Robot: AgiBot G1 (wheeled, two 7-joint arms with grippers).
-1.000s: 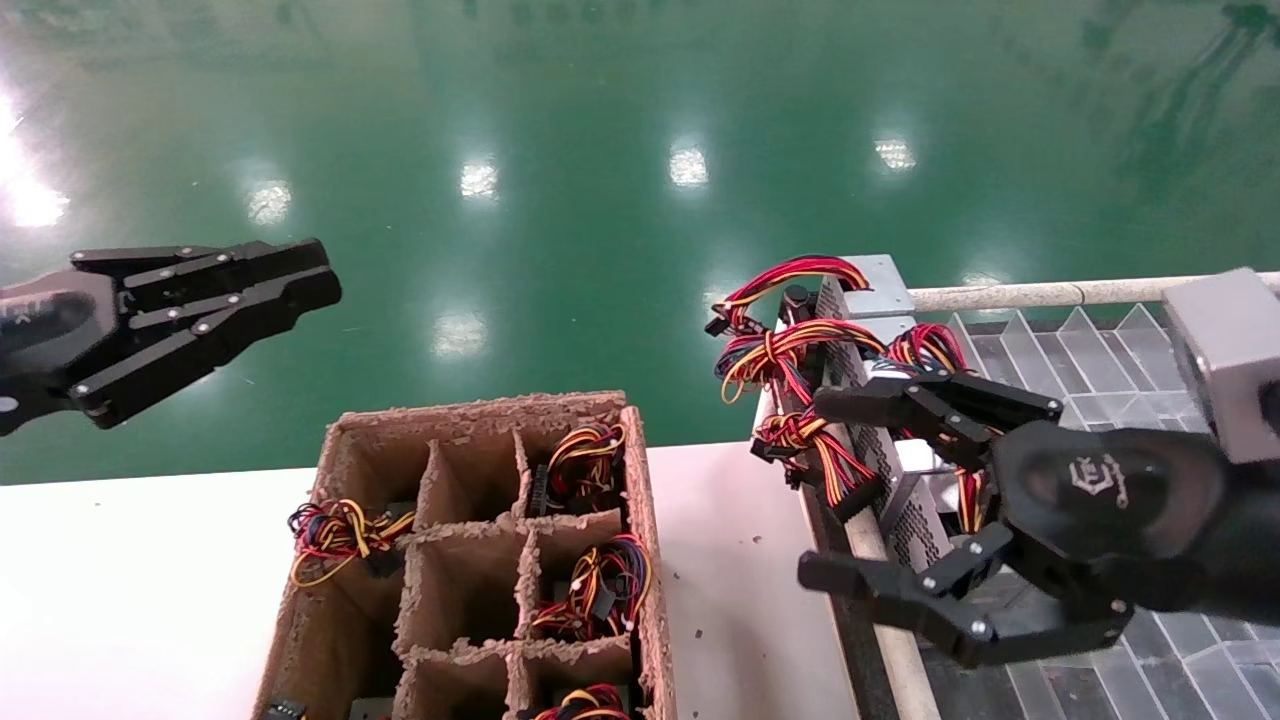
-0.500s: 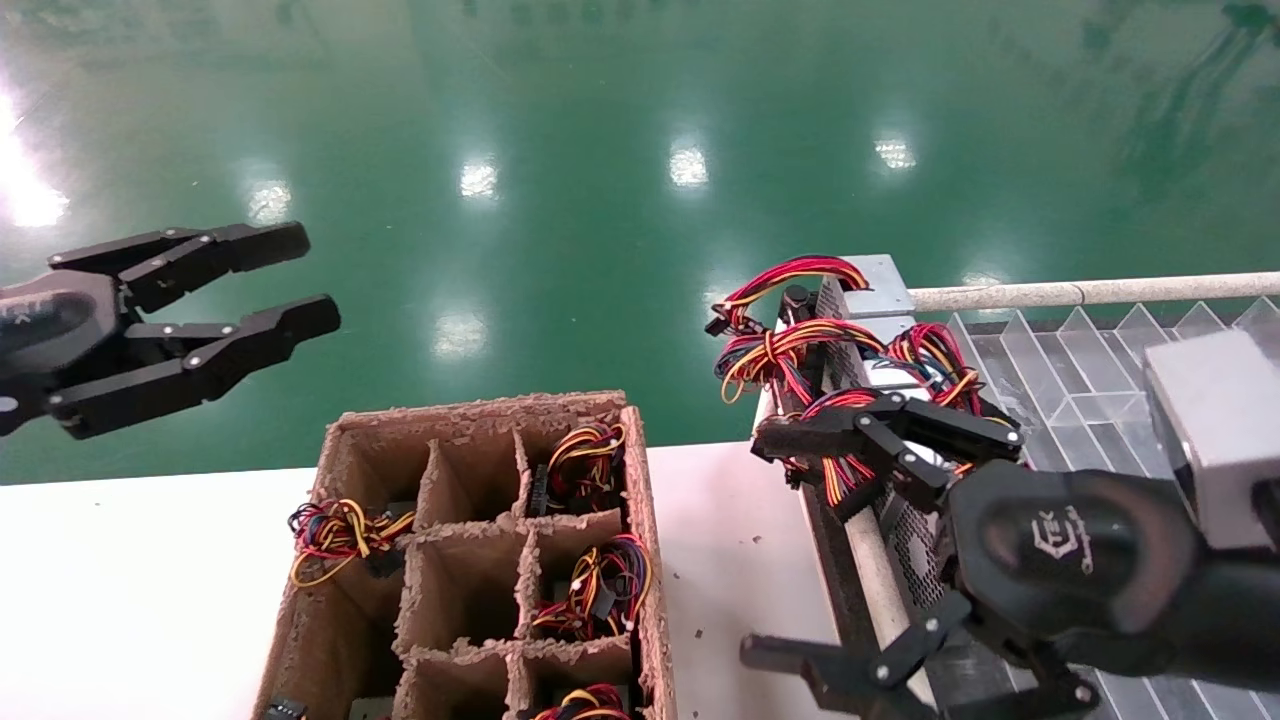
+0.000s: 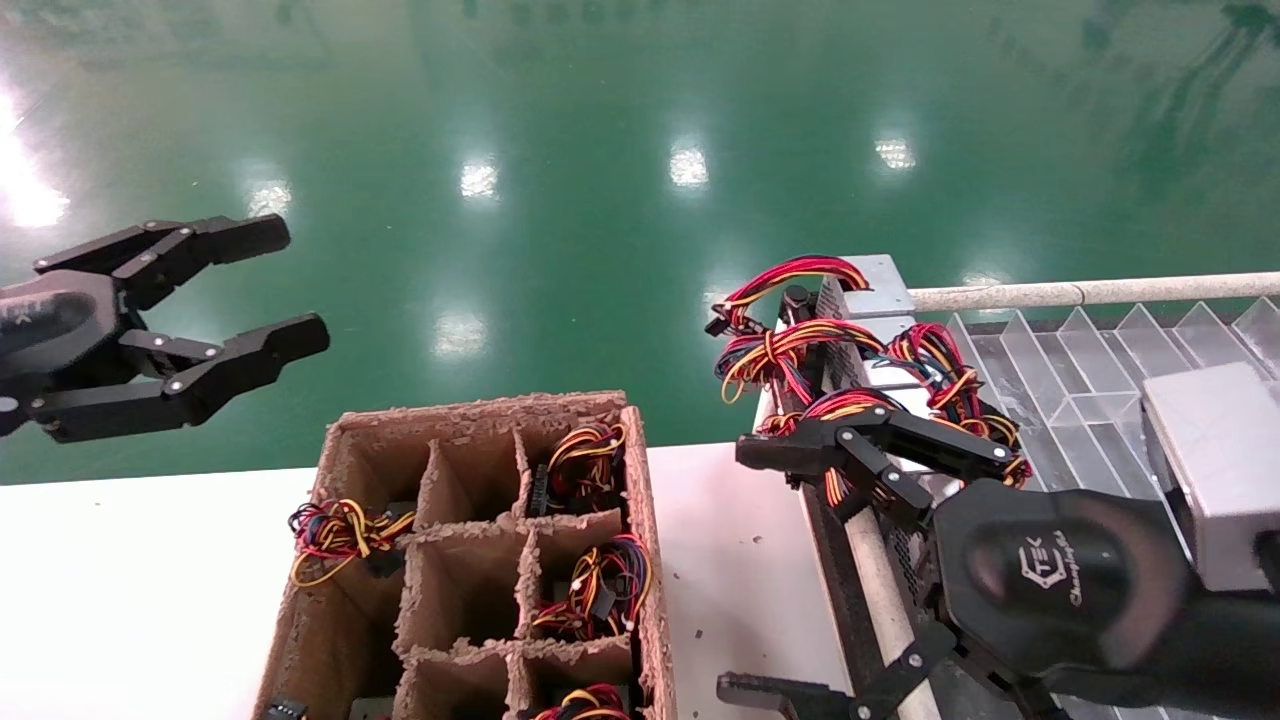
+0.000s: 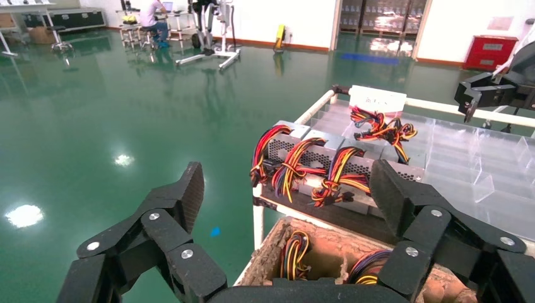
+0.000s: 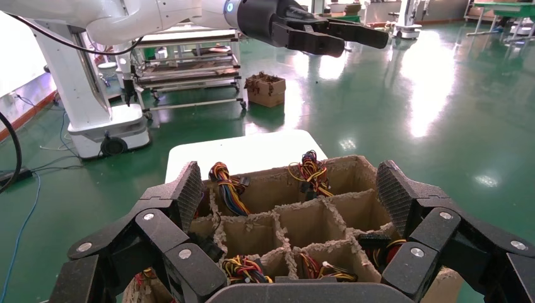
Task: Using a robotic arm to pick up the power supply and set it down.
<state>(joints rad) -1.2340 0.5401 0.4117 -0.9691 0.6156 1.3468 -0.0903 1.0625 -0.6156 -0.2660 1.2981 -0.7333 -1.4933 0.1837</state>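
Standing on edge, wires leftward: power supply (image 3: 880,330) | right gripper (image 3: 790,570) fingers spread | left gripper (image 3: 290,285) spread

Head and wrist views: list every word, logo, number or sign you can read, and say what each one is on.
"TEK", with a script word beside it too small to make out: on the round black housing of the right gripper, head view.
A partial white mark on the left gripper: cut off, unreadable.
White card on the cart behind the power supplies: writing too small to read.
Red cabinet far off: no legible text.
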